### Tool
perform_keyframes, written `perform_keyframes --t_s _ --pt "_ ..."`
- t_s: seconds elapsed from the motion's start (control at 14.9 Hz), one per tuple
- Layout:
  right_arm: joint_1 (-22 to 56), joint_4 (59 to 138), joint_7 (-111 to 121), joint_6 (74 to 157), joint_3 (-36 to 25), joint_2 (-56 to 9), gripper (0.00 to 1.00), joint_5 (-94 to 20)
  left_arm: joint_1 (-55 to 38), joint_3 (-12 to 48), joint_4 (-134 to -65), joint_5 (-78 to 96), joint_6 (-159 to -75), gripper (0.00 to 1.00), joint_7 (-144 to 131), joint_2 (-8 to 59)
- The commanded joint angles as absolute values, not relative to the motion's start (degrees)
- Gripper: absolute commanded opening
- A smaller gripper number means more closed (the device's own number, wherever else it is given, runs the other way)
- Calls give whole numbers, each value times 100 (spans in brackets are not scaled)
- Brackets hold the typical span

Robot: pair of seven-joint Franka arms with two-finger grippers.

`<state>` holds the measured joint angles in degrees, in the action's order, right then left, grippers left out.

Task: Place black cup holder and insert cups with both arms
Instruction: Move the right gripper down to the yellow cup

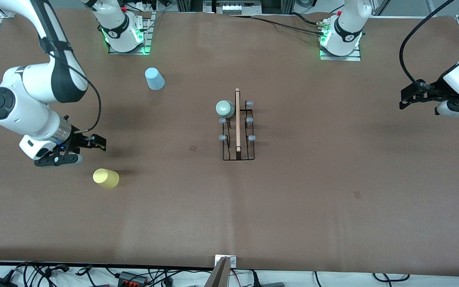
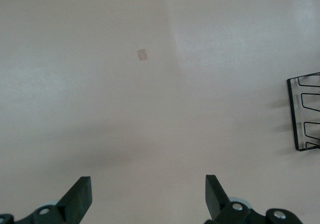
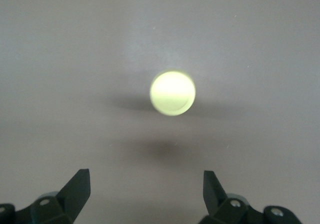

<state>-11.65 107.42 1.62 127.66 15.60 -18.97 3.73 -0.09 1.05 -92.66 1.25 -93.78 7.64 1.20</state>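
So you're on cup two: right gripper (image 3: 145,194) fingers wide, empty, hovering just short of the yellow cup (image 3: 172,93) on the bench; drop around it. Left gripper (image 2: 148,196) waits, wide.

We see the brown table (image 1: 293,199) lit evenly from above, bright but not harsh. Soft dark shadows lie beside the small yellow cup (image 1: 106,178) and the black wire rack with a wooden rod on top (image 1: 237,127). Green lights glow at both arm bases. The left wrist view looks pale and washed out. In the right wrist view the yellow cup (image 3: 172,93) glares and looks fuzzy.
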Motion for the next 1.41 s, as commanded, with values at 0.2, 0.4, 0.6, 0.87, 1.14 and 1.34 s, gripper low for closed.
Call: perform_keyframes --t_s 0.2,0.4,0.6,0.87,1.14,1.34 --pt "-1274 10714 492 13763 1573 -2522 100 457 0 105 -9114 88 -9255 100 888 167" --pt "-1248 10714 492 14202 1415 -2785 100 851 9 105 -9114 79 -9255 100 888 167" --pt "-1222 10696 492 14641 1336 -3032 100 958 0 105 -9114 88 -9255 100 888 167" --pt "-1143 10670 413 14994 1336 -3225 100 897 0 106 -9114 88 -9255 100 888 167" --pt "-1099 10661 430 15003 1336 -3252 100 896 0 105 -9114 88 -9255 100 888 167" --pt "-1090 10512 413 15021 1336 -3339 100 896 0 105 -9114 79 -9255 100 888 167"
